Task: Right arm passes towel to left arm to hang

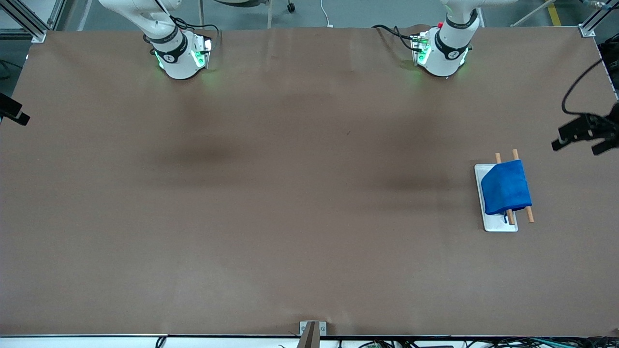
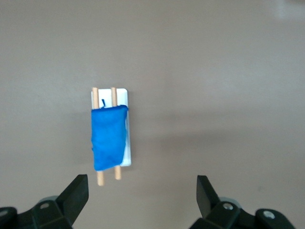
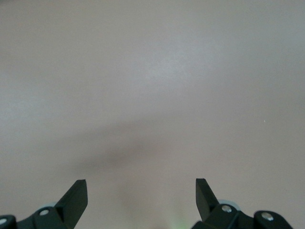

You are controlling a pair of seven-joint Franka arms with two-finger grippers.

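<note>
1. One towel [image 1: 505, 187] is seen, blue and folded, draped over two wooden rods [image 1: 528, 211] which lie side by side above one white base plate [image 1: 500, 224]. The rack stands on the brown table [image 1: 290, 193] toward the left arm's end, nearer to the front camera than both arm bases.
2. Two arm bases are counted along the top of the front view: the right arm [image 1: 176, 50] and the left arm [image 1: 442, 48]. Both arms are cut off by the upper edge, so their upper links cannot be followed.
3. The left gripper [image 2: 142, 193] is held in the air over the table near the rack. Its two fingers [image 2: 76, 193] are spread wide and nothing is between them. In the front view only a dark part of it [image 1: 585, 133] is shown at the edge of the picture.
4. The right gripper [image 3: 141, 193] is held over bare table. Its two fingers [image 3: 76, 193] are also spread wide and nothing is held. In the front view only a small dark piece [image 1: 12, 113] at the edge is visible.
5. A small dark loop hangs from the towel at one end; its shape is hard to make out.
</note>
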